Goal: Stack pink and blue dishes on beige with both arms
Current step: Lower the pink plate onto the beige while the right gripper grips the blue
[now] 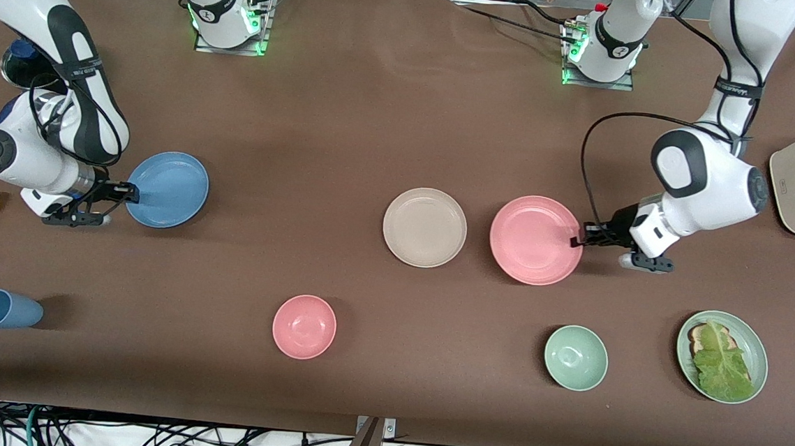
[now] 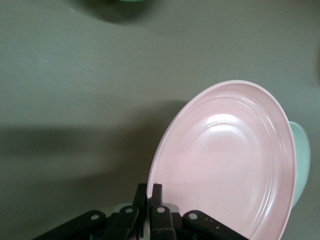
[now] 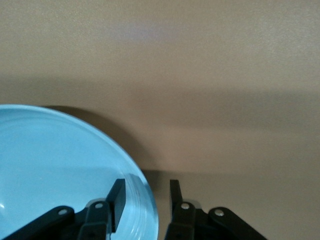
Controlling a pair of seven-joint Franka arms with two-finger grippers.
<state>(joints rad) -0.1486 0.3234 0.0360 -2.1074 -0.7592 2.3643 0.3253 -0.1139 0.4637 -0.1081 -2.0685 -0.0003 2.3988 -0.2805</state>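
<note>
The shallow round pale pink matte plate [image 1: 535, 239] sits toward the left arm's end of the table, its rim pinched between the closed fingers of the slim black left gripper [image 1: 576, 240]; the left wrist view shows it tilted off the brown table [image 1: 376, 123]. Just beside it lies the shallow round cream-beige matte plate [image 1: 424, 226], bare and flat. Toward the right arm's end, the slim black right gripper [image 1: 128, 194] straddles the rim of the shallow round sky blue matte plate [image 1: 169, 188], fingers apart, one inside, one outside.

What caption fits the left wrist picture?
Left gripper shut on the rim of the pale pink round plate, tilted above the brown table.
</note>
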